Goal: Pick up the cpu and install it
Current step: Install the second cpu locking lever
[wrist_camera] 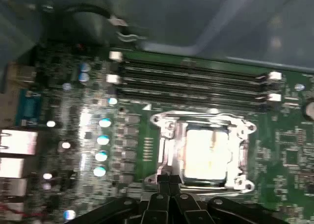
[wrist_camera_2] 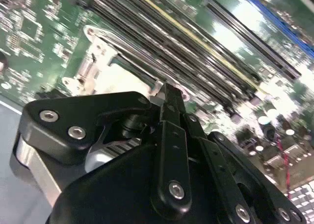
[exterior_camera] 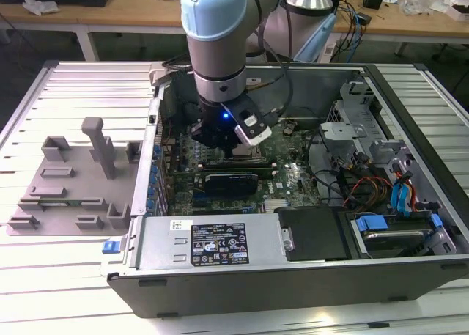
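Jaws pressed together, empty, their tips partly hiding the socket [wrist_camera: 203,153] edge where the cpu [wrist_camera: 207,155] sits.

End effector [wrist_camera_2: 164,94] poised over cpu [wrist_camera_2: 115,77] in socket [wrist_camera_2: 95,50]

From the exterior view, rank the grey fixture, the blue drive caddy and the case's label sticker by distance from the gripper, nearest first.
1. Label sticker: on the case's front wall, just below the gripper.
2. Blue drive caddy: toward the exterior view's right, inside the case.
3. Grey fixture: outside the case, at the exterior view's left.
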Action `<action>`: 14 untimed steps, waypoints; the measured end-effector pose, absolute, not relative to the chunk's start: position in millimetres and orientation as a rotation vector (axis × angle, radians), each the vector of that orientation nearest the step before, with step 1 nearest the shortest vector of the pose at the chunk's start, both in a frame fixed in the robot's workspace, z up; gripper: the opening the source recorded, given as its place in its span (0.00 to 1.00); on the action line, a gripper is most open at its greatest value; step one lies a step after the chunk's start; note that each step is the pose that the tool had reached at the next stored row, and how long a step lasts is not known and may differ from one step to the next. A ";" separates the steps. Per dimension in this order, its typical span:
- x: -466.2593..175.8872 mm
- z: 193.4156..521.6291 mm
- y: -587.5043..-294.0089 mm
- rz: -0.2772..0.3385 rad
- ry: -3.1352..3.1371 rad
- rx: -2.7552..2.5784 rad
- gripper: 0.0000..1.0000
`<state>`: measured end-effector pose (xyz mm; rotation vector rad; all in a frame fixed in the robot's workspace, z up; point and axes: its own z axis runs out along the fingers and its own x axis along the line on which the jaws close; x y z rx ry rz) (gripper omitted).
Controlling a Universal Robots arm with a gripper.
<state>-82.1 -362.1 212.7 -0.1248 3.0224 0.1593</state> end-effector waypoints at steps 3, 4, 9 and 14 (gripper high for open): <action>-57.2 212.7 -357.6 0.152 3.025 -0.125 0.11; -56.5 212.6 -353.5 0.151 3.025 -0.125 0.11; -55.9 222.5 -331.9 0.108 3.029 -0.127 0.11; -55.9 231.3 -331.9 0.074 3.032 -0.130 0.11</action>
